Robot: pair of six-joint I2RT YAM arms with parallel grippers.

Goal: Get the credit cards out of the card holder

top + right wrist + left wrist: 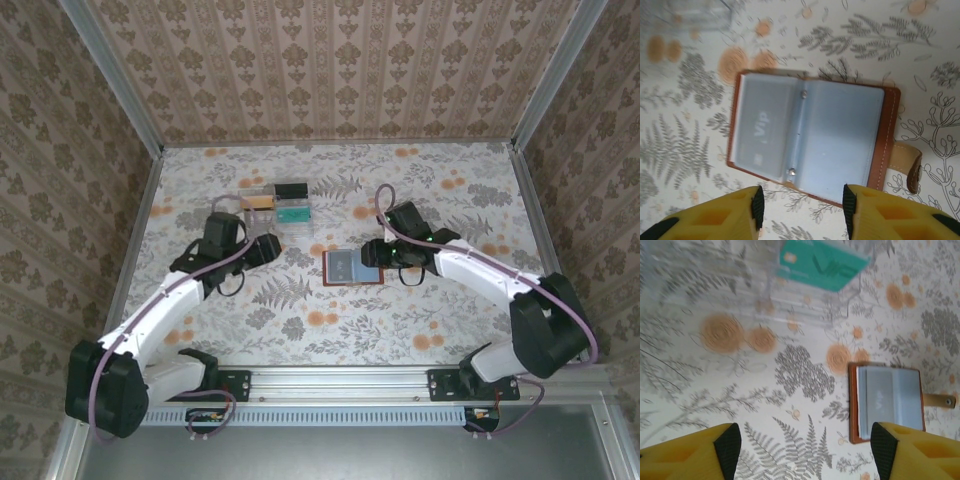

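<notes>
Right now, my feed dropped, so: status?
Left hand open, empty. Right hand open over open wallet, card inside. Clear tray stands apart, nothing blocking.

White arm links (pixel 170 305), black joints (pixel 545 325), purple cables (pixel 379 203); yellow fingers (pixel 715 215) with black pads (pixel 758 205)

We read "Vip" on the grey card (pixel 762 131) inside the open card holder (pixel 885 135), and "VIP" on the green card (pixel 822 262) in the clear tray (pixel 805 310).

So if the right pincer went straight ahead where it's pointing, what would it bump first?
Probably the open card holder: it lies right ahead of the right pincer, flat on the table, though how far is unclear.
</notes>
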